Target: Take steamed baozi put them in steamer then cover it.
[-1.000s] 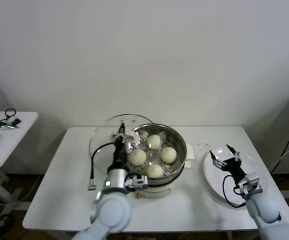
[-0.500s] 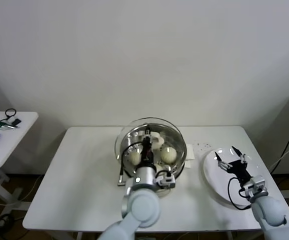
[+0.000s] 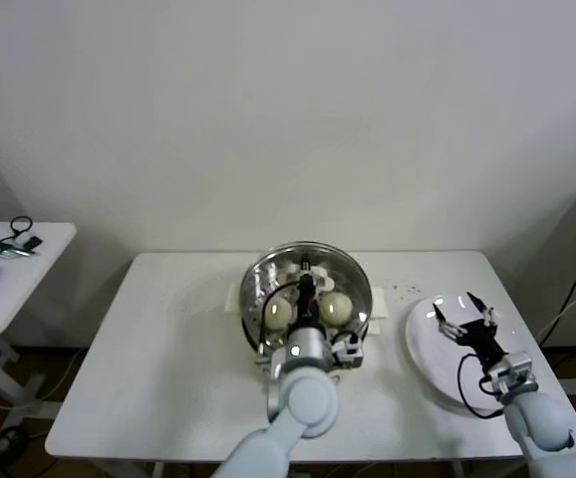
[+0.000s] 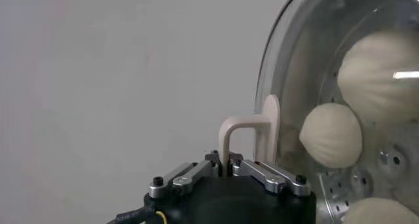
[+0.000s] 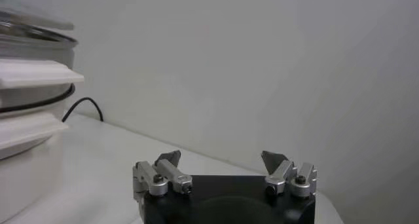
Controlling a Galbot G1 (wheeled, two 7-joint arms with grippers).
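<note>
The steamer [image 3: 366, 299] stands mid-table, and the glass lid [image 3: 264, 281] now lies over its mouth. My left gripper [image 3: 308, 286] is above the pot's middle, shut on the lid's cream handle [image 4: 245, 130]. Two steamed baozi [image 3: 281, 315] [image 3: 337, 308] show through the glass in the head view. The left wrist view shows three of the baozi [image 4: 331, 135] on the perforated tray. I cannot tell whether the lid rests fully on the rim. My right gripper [image 3: 465, 321] hovers open and empty over the white plate [image 3: 426, 351].
The plate sits at the table's right end, near the right edge. A side table [image 3: 14, 261] with cables stands far left. In the right wrist view the steamer's cream base [image 5: 26, 124] is off to one side, with a black cord [image 5: 84, 105] behind it.
My left arm carried the lid from beside the pot's left rim to the right, over the steamer. The right gripper drifted slightly right over the plate, still open.
</note>
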